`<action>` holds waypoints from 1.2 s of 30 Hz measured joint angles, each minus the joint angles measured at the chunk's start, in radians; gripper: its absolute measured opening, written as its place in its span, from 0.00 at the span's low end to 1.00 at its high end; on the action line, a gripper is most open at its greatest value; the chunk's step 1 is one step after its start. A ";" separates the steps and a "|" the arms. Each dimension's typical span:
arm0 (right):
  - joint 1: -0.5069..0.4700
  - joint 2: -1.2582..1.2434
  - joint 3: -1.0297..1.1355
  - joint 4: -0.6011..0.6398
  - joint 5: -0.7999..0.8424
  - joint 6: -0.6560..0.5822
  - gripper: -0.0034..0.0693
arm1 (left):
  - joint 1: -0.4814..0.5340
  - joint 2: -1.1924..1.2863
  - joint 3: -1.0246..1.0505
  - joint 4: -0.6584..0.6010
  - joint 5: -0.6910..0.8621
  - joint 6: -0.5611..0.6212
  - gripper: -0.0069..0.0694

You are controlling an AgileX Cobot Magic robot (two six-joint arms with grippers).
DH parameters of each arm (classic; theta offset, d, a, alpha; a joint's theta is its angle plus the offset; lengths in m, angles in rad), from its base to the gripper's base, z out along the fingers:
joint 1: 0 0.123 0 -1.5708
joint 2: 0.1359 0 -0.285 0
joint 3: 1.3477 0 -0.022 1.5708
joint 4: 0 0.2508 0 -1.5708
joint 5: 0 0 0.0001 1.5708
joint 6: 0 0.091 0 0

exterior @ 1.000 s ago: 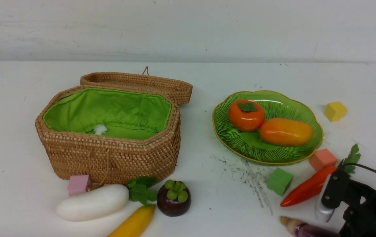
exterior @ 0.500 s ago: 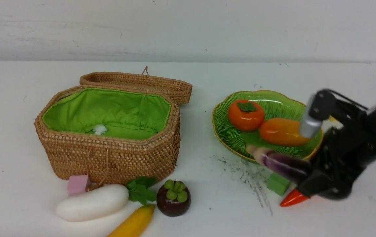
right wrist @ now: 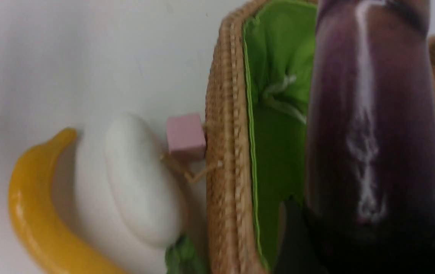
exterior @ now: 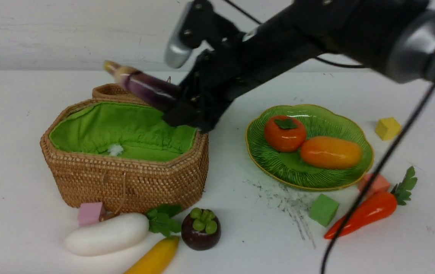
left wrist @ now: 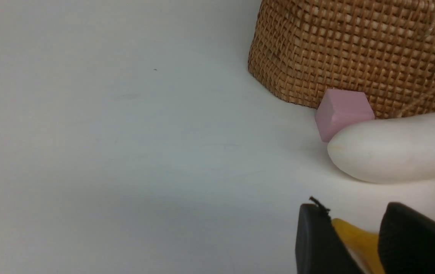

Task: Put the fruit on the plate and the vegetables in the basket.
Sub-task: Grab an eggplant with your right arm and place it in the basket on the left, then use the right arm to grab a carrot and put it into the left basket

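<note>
The right gripper [exterior: 188, 106] is clamped on the thick end of an eggplant [exterior: 145, 87], holding it high over the open basket [exterior: 126, 179]. It likely hangs there so the eggplant can drop onto the green lining. The eggplant is long, glossy and dark purple, with a pale tip that points away from the arm.

On the plate [exterior: 316, 114], well to the right of the basket, lie a persimmon [exterior: 285, 133] and a mango [exterior: 330, 152], touching. A carrot [exterior: 365, 213] lies on the table in front of the plate. A radish [exterior: 107, 234], a banana [exterior: 156, 257] and a mangosteen [exterior: 201, 228] wait in front of the basket.

The left gripper [left wrist: 354, 228] sits low by the radish with its fingers apart. The banana shows in the gap, but the fingers do not pinch it.
</note>
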 joint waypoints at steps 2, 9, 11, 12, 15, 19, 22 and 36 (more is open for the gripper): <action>0.020 0.080 -0.067 0.018 -0.033 -0.015 0.60 | 0.000 0.000 0.000 0.000 0.000 0.000 0.40; 0.025 0.169 -0.138 0.018 -0.084 -0.020 0.60 | 0.000 0.000 0.000 0.000 0.000 0.000 0.40; 0.025 0.170 -0.139 0.019 -0.085 -0.020 0.64 | 0.000 0.000 0.000 0.000 0.000 0.000 0.40; 0.025 0.170 -0.139 0.022 -0.085 -0.017 0.69 | 0.000 0.000 0.000 0.000 0.000 0.000 0.40; 0.025 0.170 -0.146 0.027 -0.086 0.044 0.89 | 0.000 0.000 0.000 0.000 0.000 0.000 0.40; 0.016 0.157 -0.150 0.019 -0.085 0.141 0.98 | 0.000 0.000 0.000 0.000 0.000 0.000 0.40; -0.015 0.100 -0.150 -0.023 -0.024 0.249 0.97 | 0.000 0.000 0.000 0.000 0.000 0.000 0.40; -0.447 -0.388 0.175 -0.514 0.352 1.034 0.72 | 0.000 0.000 0.000 0.000 0.001 0.000 0.40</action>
